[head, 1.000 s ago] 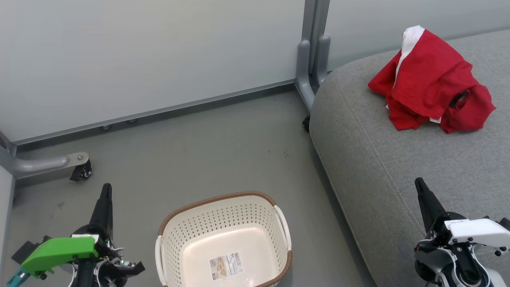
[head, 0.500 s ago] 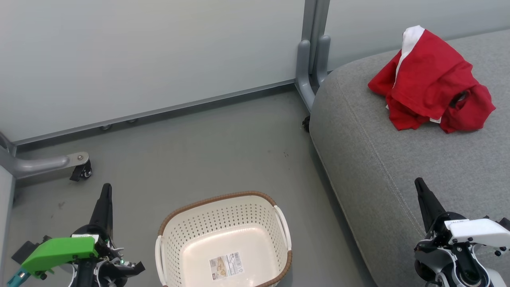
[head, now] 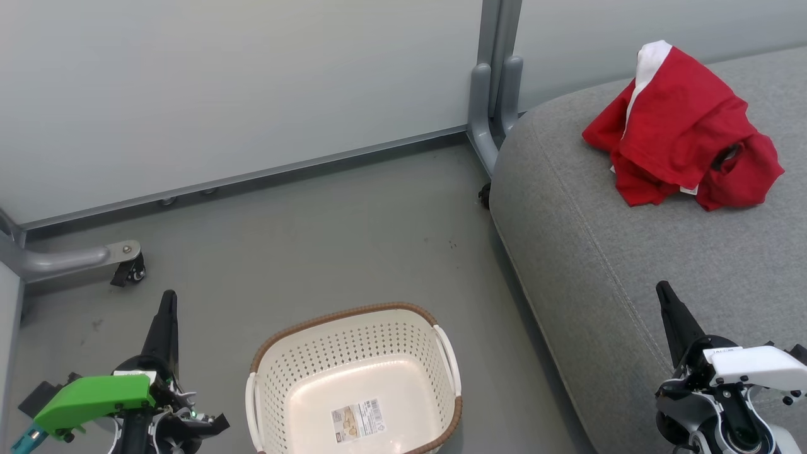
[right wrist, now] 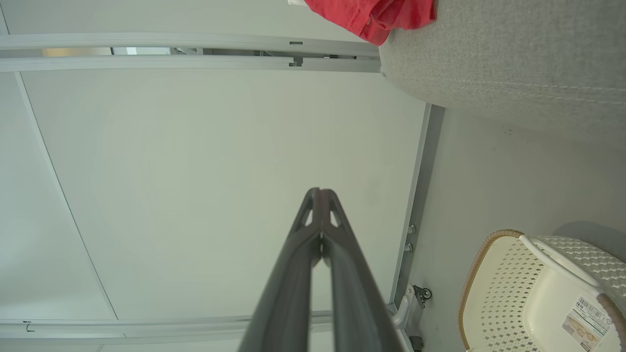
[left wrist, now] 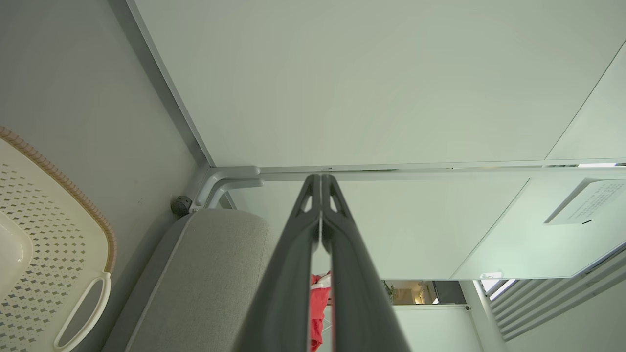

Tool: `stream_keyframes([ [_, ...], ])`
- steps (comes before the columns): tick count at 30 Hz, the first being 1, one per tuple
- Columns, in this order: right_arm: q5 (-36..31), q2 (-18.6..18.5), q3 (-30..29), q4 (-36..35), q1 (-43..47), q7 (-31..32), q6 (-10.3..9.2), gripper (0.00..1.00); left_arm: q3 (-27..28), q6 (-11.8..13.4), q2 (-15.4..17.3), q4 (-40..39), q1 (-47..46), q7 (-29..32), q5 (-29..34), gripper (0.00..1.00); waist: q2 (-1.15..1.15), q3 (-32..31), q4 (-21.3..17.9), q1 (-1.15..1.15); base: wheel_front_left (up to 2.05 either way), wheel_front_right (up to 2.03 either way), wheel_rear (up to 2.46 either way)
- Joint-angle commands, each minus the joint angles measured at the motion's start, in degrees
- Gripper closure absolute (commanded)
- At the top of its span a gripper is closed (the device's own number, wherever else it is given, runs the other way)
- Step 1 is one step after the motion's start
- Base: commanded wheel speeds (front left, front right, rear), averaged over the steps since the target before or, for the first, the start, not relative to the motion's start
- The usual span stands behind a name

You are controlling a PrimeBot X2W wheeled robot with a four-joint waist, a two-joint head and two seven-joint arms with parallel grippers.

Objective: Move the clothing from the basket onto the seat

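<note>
Nothing has moved in the last second. The red clothing (head: pixel 681 126) lies in a heap on the grey seat (head: pixel 630 265). It may be two pieces, but I can't tell. The basket (head: pixel 343 313) on the floor has only its label inside. The left gripper (head: pixel 168 308) and right gripper (head: pixel 666 297) are both pressed together, holding nothing. The job doesn't look done.

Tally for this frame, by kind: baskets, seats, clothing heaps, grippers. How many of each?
Basket: 1
Seat: 1
Clothing heap, red, on the seat: 1
Grippers: 2, left gripper and right gripper
Total: 5
</note>
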Motion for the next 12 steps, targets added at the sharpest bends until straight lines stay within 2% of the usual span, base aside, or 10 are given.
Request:
stream_keyframes([
  [1, 0.01, -0.14, -0.19, 0.12, -0.5, 0.12, 0.0, 1.0, 0.14, -0.23, 0.31, -0.13, -0.58, 0.2, -0.15, 1.0, 0.0, 0.0, 0.0, 0.0, 0.0, 0.0, 0.0],
  [12, -0.02, -0.12, -0.22, 0.13, -0.5, 0.15, 0.0, 1.0, 0.13, -0.23, 0.31, -0.13, -0.58, 0.2, -0.15, 1.0, 0.0, 0.0, 0.0, 0.0, 0.0, 0.0, 0.0],
])
